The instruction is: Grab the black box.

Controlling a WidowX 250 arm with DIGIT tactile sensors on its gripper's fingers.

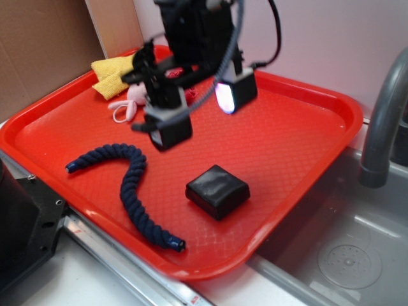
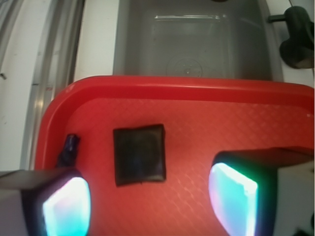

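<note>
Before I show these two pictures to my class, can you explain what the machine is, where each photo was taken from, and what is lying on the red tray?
The machine is a small robot arm. Its gripper hangs open and empty above the red tray. One picture is a side view of the whole scene; the other comes from a camera on the arm's wrist, looking down between the two glowing fingers. On the tray lie the black box, a navy rope, a yellow cloth and a small pink toy. The tray sits beside a sink with a grey tap.

Black arm [image 1: 191,38], black cables, end effector [image 1: 199,109] with glowing pads [image 2: 231,201].
</note>
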